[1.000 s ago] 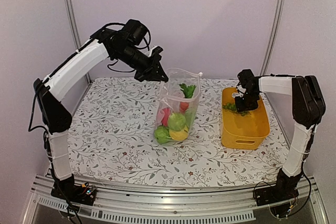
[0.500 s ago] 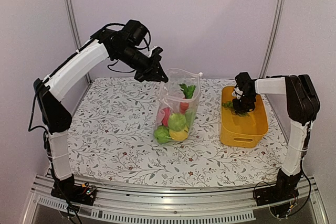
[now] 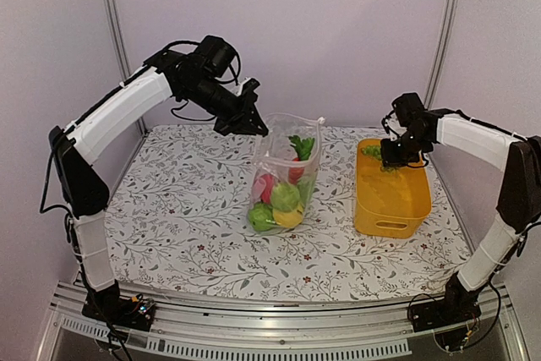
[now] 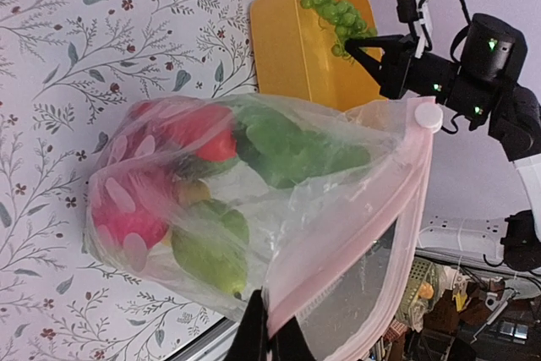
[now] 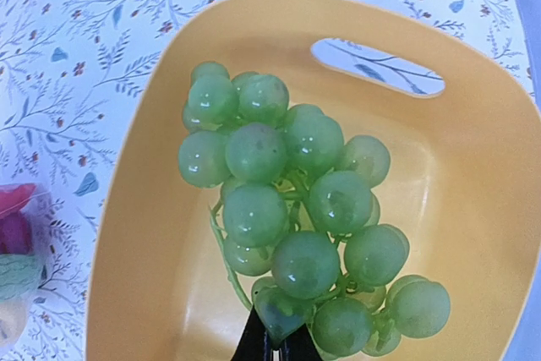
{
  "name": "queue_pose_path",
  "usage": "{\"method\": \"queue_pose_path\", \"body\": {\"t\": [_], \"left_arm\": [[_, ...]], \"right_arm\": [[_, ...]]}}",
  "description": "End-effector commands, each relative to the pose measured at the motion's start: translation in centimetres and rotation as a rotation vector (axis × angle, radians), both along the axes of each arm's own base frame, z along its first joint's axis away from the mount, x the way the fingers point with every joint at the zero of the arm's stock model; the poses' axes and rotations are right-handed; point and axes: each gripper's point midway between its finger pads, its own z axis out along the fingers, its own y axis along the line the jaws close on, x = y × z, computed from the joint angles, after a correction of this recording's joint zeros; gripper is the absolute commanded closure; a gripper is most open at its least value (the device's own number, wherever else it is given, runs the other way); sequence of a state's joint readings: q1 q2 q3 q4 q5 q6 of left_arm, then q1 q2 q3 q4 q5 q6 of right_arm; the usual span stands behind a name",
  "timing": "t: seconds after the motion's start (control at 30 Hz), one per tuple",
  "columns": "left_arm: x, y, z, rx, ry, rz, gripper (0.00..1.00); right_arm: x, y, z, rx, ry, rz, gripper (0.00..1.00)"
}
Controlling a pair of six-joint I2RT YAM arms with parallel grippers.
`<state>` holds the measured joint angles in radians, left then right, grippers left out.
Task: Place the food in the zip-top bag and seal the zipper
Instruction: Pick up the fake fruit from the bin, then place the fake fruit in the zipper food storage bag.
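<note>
The left gripper (image 3: 251, 123) is fully closed on the top edge of the bag (image 3: 283, 177), pinching it at the corner of the mouth nearest the left arm; in the left wrist view the two fingers (image 4: 254, 337) meet on the plastic with no gap between them. The bag stands upright on the table (image 3: 169, 209), near its centre, with its base on the patterned cloth and its mouth held up and open. The zipper (image 4: 397, 234) runs along the mouth as a faintly pink strip and is not sealed; a white slider (image 4: 427, 114) sits at its far end. Inside the bag lie a red ball (image 3: 264, 185), a green ball (image 3: 285, 196), a lemon (image 3: 289, 218) and a carrot (image 3: 300, 146) with a green leafy top pointing up toward the mouth. The right gripper (image 3: 390, 156) is fully closed on the grape bunch (image 5: 296, 209), with the fingertips clamped on the lower end of the bunch at the bottom of the right wrist view. The grape bunch is over the inside of the basket (image 3: 397, 226), toward its far left corner and close to the handle slot. Whether the bunch touches the basket floor cannot be determined. The basket stands on the table to the right of the bag, apart from it.
</note>
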<state>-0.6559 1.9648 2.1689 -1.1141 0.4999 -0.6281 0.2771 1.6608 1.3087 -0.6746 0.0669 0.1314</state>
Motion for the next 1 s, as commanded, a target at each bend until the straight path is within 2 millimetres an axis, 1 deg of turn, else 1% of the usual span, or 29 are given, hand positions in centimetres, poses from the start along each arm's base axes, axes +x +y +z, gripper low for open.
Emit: {"method": "queue_pose_path", "body": {"t": [0.0,0.03,0.1,0.13,0.2,0.27,0.33,0.37,0.4,0.43,0.53,0.57,0.67,0.83,0.9,0.97], "left_arm": [[0.1,0.6,1.1,-0.017,-0.042,0.003,1.00],[0.1,0.6,0.9,-0.013,-0.038,0.002,1.00],[0.1,0.5,0.5,-0.008,-0.033,0.000,1.00],[0.2,0.4,0.4,-0.011,-0.032,0.001,1.00],[0.3,0.2,0.1,-0.013,-0.028,0.001,1.00],[0.2,-0.1,0.1,-0.016,-0.031,-0.001,1.00],[0.5,-0.3,0.3,-0.023,-0.038,0.002,1.00],[0.6,-0.4,0.4,-0.026,-0.043,0.004,1.00],[0.7,-0.5,0.4,-0.030,-0.047,0.007,1.00],[0.8,-0.7,0.5,-0.037,-0.050,0.010,1.00],[1.0,-1.3,0.8,-0.059,-0.054,0.012,1.00],[1.1,-1.5,0.8,-0.065,-0.054,0.012,1.00],[1.4,-1.8,1.0,-0.071,-0.062,0.013,1.00],[1.5,-2.4,0.6,-0.074,-0.054,0.012,1.00],[1.6,-2.5,0.5,-0.076,-0.053,0.015,1.00],[1.6,-2.6,0.9,-0.084,-0.060,0.016,1.00]], "right_arm": [[-2.8,2.9,-0.6,0.104,0.118,0.053,1.00],[-3.0,2.9,-0.7,0.114,0.124,0.045,1.00],[-3.4,2.8,-0.1,0.126,0.113,0.031,1.00],[-3.6,2.6,0.4,0.128,0.109,0.021,1.00],[-4.0,2.7,2.5,0.156,0.079,0.016,1.00],[-4.4,3.0,5.5,0.202,0.025,0.023,1.00],[-5.3,3.4,10.0,0.261,-0.071,0.044,1.00],[-5.7,3.6,11.6,0.276,-0.106,0.056,1.00],[-6.4,3.7,13.8,0.303,-0.154,0.072,1.00],[-6.9,4.1,15.2,0.332,-0.181,0.090,1.00],[-8.9,6.2,19.3,0.441,-0.257,0.178,1.00],[-9.6,7.0,20.3,0.466,-0.274,0.207,1.00],[-11.2,9.7,23.1,0.534,-0.311,0.299,1.00],[-13.4,14.5,27.7,0.624,-0.364,0.450,1.00],[-14.0,16.3,28.9,0.642,-0.367,0.502,1.00],[-14.6,17.9,29.4,0.652,-0.344,0.540,1.00]]}}
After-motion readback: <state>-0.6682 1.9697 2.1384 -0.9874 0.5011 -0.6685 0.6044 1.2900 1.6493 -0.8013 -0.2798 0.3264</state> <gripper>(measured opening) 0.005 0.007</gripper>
